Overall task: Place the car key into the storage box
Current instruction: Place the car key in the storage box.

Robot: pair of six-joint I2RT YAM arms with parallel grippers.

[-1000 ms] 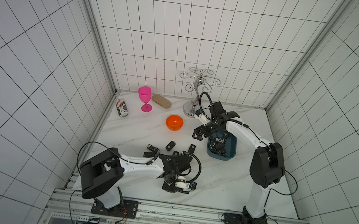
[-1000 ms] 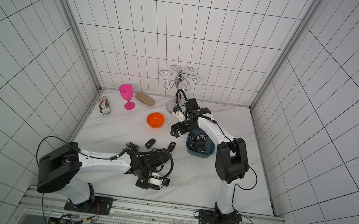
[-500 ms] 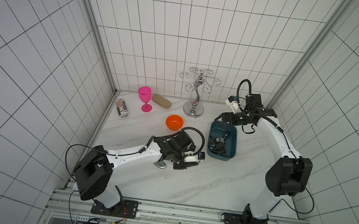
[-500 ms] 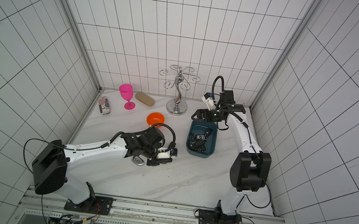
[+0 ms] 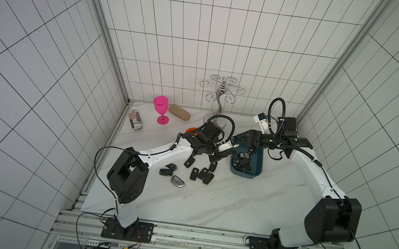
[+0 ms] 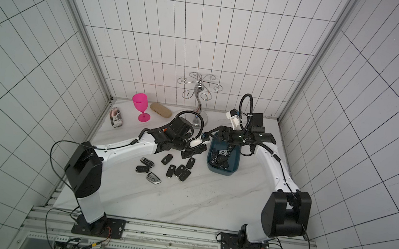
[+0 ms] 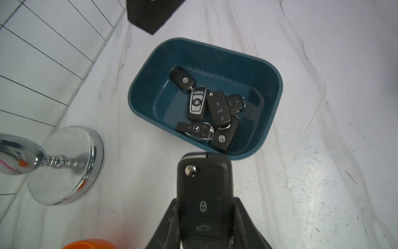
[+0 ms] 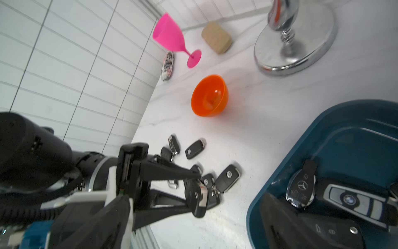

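Note:
The dark teal storage box (image 5: 246,175) (image 6: 221,172) (image 7: 277,90) (image 8: 344,120) sits right of the table's centre with several car keys (image 7: 206,110) inside. My left gripper (image 5: 217,156) (image 6: 190,152) (image 7: 205,200) is shut on a black flip car key (image 7: 204,189) (image 8: 197,198), raised just off the box's left wall and outside it. My right gripper (image 5: 242,146) (image 6: 217,138) (image 8: 193,232) stands open and empty over the box's far left end. Several more car keys (image 5: 199,173) (image 6: 176,170) lie loose on the marble left of the box.
An orange bowl (image 8: 210,96) sits behind my left wrist. A chrome hook stand (image 5: 219,101), a pink goblet (image 5: 160,109), a tan case (image 5: 179,112) and a patterned roll (image 5: 135,120) line the back and left wall. The tiled walls close in the table.
My left arm has carried the black key from the front of the table to the box's left side. My right arm swung away to the back right, then returned over the box's far end.

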